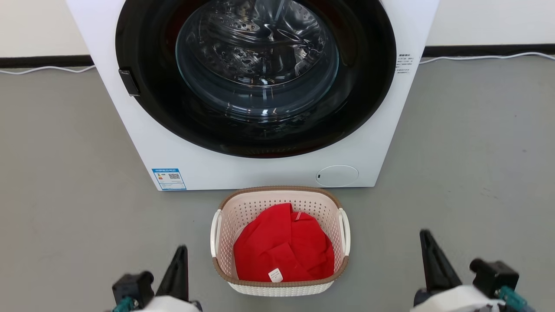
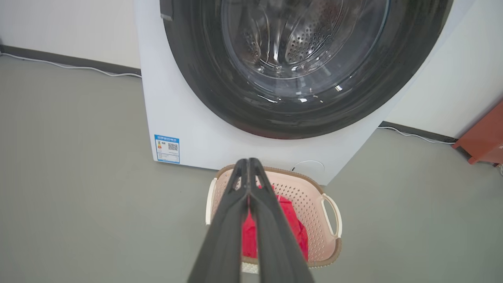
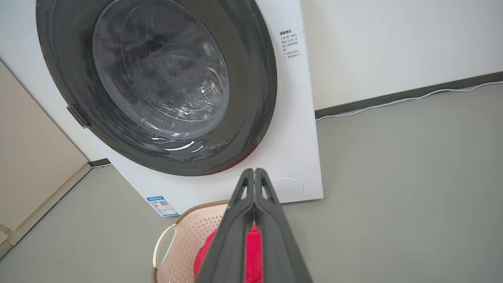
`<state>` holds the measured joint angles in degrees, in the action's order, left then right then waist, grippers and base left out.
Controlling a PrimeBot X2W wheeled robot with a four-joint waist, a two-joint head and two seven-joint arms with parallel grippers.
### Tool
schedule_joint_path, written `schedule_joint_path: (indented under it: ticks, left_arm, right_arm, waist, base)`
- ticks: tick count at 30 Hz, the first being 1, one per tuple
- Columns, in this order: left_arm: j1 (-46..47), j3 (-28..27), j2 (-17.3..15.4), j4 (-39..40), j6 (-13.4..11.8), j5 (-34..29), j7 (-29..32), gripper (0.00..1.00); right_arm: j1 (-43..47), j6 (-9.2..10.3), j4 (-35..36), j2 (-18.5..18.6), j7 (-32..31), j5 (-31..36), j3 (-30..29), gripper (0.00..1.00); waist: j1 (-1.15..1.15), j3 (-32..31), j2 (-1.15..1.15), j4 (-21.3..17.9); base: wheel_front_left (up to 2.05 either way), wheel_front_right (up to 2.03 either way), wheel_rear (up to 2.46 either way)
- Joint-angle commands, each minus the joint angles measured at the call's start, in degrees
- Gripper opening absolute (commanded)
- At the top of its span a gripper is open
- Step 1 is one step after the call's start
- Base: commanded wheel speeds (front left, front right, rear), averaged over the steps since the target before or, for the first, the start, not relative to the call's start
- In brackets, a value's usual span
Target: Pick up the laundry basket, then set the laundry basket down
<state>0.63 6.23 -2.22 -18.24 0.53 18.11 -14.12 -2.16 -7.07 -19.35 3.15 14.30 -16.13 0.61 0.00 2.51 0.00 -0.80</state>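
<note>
While the left end effector (image 2: 248, 161) and right end effector (image 3: 254, 171) press closed, the laundry basket (image 1: 313, 203) lies crosswise.

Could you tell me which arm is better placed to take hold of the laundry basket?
Left, probably: the left pincer sits closer to the laundry basket than the right pincer, which stands farther out. Both are shut, touching nothing.

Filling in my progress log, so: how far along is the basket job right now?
Done: nothing visibly; the laundry basket sits on the floor before the washing machine, red cloth inside. In hand: nothing; the left gripper and right gripper are shut, either side of the basket, apart from its handles. Left: seemingly gripping, lifting and setting down, unless that is already over.
</note>
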Motion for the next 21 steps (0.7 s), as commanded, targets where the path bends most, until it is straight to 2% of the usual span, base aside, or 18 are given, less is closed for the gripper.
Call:
schedule_joint_path:
  ticks: [1,6,11,21]
  left_arm:
    - [0.14,-0.16,-0.02,0.03,0.07,0.76,0.24,0.0]
    - [0.33,-0.78,-0.05,0.28,0.41,4.35,1.26,0.0]
    - [0.51,-1.16,-0.07,0.38,0.63,6.7,1.89,0.0]
    - [0.99,-2.17,-0.12,0.71,1.18,12.6,3.52,0.0]
  right_arm:
    - [-0.07,0.0,0.11,0.0,-0.2,-0.78,-0.07,0.0]
    - [-0.17,-0.02,0.45,-0.01,-1.22,-4.48,-0.41,0.0]
    - [-0.32,-0.04,0.57,-0.02,-1.87,-6.89,-0.63,0.0]
    - [-0.7,-0.07,0.95,-0.04,-3.53,-12.94,-1.21,0.0]
  waist:
    - [0.0,-0.01,0.0,0.01]
    - [0.13,-0.28,0.0,0.05]
    - [0.01,-0.25,0.0,0.07]
    - [0.0,-0.4,0.0,0.14]
  base:
    - [0.0,0.0,0.0]
    - [0.0,0.0,0.0]
    - [0.0,0.0,0.0]
    - [0.0,0.0,0.0]
